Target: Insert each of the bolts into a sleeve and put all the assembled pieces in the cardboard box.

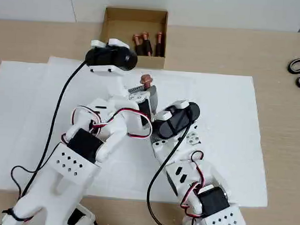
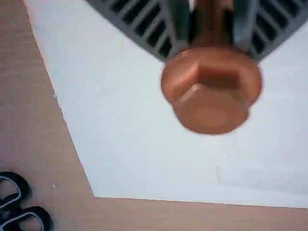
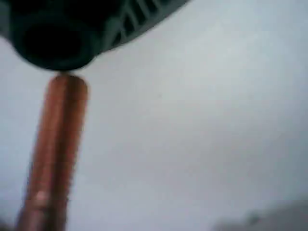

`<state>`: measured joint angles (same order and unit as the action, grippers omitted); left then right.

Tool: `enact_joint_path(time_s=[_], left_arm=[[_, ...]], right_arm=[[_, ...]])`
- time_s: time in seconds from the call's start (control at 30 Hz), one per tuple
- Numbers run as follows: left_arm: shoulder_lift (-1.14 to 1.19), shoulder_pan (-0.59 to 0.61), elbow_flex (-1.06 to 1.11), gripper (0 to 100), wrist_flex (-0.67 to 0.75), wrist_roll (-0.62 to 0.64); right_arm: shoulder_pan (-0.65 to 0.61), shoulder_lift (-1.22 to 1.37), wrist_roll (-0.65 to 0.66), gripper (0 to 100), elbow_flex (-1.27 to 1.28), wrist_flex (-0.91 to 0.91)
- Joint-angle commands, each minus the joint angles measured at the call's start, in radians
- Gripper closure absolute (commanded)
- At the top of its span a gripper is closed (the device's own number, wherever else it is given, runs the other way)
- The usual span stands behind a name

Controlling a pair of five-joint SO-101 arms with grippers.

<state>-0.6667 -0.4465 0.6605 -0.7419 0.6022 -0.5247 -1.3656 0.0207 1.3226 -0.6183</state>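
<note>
The left gripper (image 2: 210,21) is pinched on the shank of a copper bolt (image 2: 211,91), with the hex head jutting out past its fingers. The right gripper (image 1: 151,104) clamps a dark sleeve (image 3: 48,38), and the bolt's threaded tip sits right at the sleeve's mouth. Both arms are bent inward, their grippers meeting over the white paper (image 1: 226,122). Just beyond them stands the cardboard box (image 1: 110,26), which holds three assembled pieces (image 1: 146,43).

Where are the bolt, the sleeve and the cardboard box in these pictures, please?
bolt (image 2: 211,91): left wrist view, on its hexagonal head.
sleeve (image 3: 53,42): right wrist view, on its dark open end.
cardboard box (image 1: 121,42): high view, on its bare floor.
</note>
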Motion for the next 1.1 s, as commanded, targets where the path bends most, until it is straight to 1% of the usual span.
enact_joint_path(time_s=[0.0, 0.13, 0.2, 0.27, 0.47, 0.63, 0.93, 1.07], left_arm=[[-0.012, -0.006, -0.004, 99, 0.031, 0.009], [-0.014, -0.046, -0.012, 99, 0.031, 0.008], [-0.014, -0.052, -0.012, 99, 0.031, -0.017], [-0.014, -0.052, -0.015, 99, 0.031, -0.037], [-0.026, -0.043, -0.036, 99, 0.049, -0.043], [-0.077, -0.005, -0.041, 99, 0.046, -0.043], [-0.086, -0.021, -0.031, 99, 0.031, -0.041], [-0.086, -0.038, -0.039, 99, -0.003, -0.041]], right_arm=[[0.001, -0.002, -0.014, 99.5, -0.058, 0.025], [0.001, 0.002, -0.014, 99.5, -0.058, 0.025], [0.001, 0.002, -0.014, 99.5, -0.058, 0.025], [0.001, 0.004, -0.014, 99.5, -0.058, 0.025], [0.001, 0.005, -0.014, 99.5, -0.058, 0.025], [0.001, 0.005, -0.014, 99.5, -0.058, 0.025], [0.001, 0.005, -0.014, 99.5, -0.057, 0.025], [0.001, 0.005, -0.014, 99.5, -0.055, 0.025]])
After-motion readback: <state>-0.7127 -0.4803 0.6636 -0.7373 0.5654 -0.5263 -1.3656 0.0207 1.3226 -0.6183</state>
